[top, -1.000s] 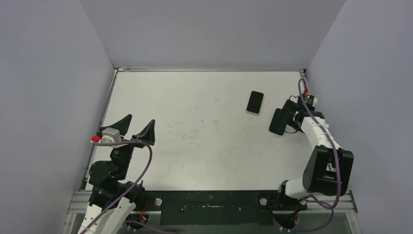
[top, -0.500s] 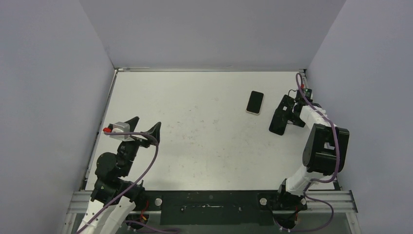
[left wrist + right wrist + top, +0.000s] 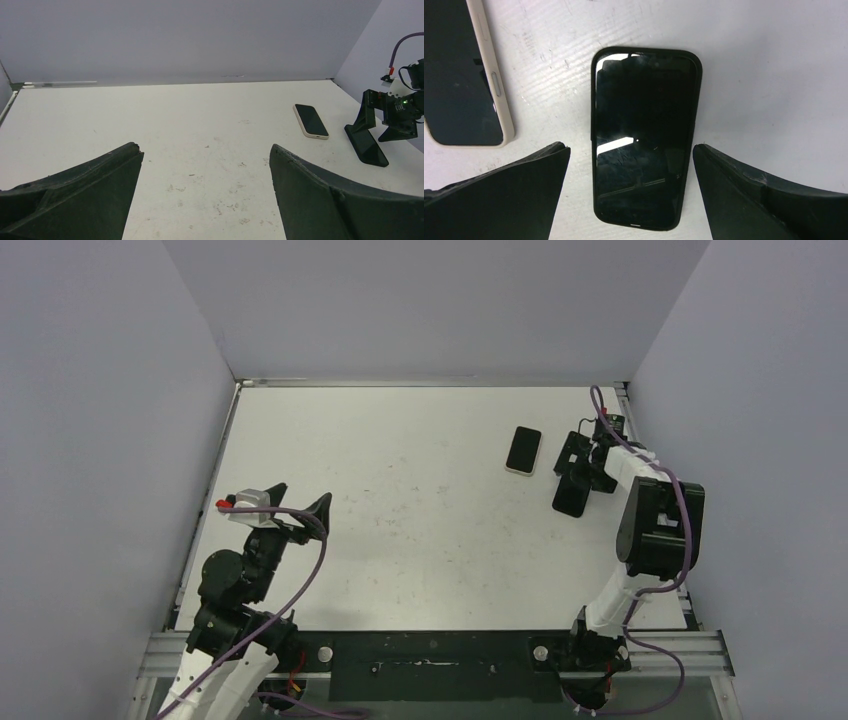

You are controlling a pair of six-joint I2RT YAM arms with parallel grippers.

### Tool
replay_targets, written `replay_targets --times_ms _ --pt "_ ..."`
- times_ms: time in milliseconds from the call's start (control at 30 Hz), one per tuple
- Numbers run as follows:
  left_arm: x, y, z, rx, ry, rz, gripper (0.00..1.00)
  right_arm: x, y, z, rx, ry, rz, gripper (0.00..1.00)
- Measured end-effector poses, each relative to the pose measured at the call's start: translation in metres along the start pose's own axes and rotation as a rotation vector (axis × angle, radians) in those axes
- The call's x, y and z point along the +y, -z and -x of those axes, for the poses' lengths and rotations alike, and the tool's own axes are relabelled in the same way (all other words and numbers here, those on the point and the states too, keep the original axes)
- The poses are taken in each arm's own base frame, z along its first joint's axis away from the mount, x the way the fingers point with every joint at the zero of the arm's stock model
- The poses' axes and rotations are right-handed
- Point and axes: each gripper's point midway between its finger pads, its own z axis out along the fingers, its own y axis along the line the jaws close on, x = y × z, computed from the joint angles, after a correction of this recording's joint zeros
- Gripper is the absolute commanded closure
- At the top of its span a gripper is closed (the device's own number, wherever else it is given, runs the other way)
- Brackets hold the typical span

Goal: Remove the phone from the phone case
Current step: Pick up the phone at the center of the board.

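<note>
The jaws of the left gripper [image 3: 300,495] are spread wide and hold nothing. It hangs over the white table [image 3: 400,540], far to the near left of the black phone case [image 3: 646,100]. The right gripper [image 3: 630,148] is spread wide too, right above the case, a finger on each side, not gripping it. The case lies flat, dark and shiny; I cannot tell if anything is inside. A phone with a pale edge [image 3: 523,450] lies flat just left of it, slightly farther back.
</note>
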Motion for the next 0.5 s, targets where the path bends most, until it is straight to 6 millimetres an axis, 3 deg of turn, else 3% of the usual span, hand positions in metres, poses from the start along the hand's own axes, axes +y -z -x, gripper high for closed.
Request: replay_targets --times_ms 233,500 --pt "0.000 0.000 0.000 0.000 0.000 -0.003 0.03 0.005 -0.013 0.005 0.013 0.024 -0.016 0.00" --pt "-0.001 0.000 0.000 0.001 0.000 -0.008 0.03 0.003 -0.014 0.006 0.018 0.029 -0.024 0.01"
